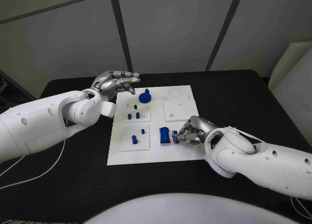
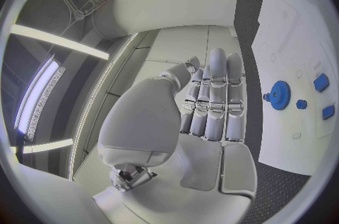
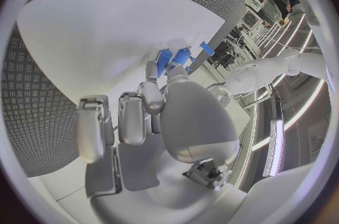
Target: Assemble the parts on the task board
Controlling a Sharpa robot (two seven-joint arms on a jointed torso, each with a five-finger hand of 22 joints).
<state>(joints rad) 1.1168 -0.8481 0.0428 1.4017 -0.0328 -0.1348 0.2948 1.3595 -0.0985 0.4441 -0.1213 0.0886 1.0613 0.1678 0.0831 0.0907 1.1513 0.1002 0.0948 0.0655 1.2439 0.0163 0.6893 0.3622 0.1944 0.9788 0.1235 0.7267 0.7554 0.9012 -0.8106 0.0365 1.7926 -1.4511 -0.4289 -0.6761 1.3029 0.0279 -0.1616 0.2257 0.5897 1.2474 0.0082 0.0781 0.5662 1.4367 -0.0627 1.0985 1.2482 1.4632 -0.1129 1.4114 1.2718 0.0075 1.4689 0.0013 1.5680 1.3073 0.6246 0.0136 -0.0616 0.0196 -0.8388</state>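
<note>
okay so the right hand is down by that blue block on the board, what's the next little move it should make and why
Probably let go of the small blue part beside the blue block. The right hand pinches that part right beside the block on the task board, so releasing it looks like the nearest step. The left hand hovers empty at the board's far corner.

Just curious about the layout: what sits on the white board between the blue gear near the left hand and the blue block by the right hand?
In the head view, small blue pegs stand between the blue gear and the blue block.
</note>
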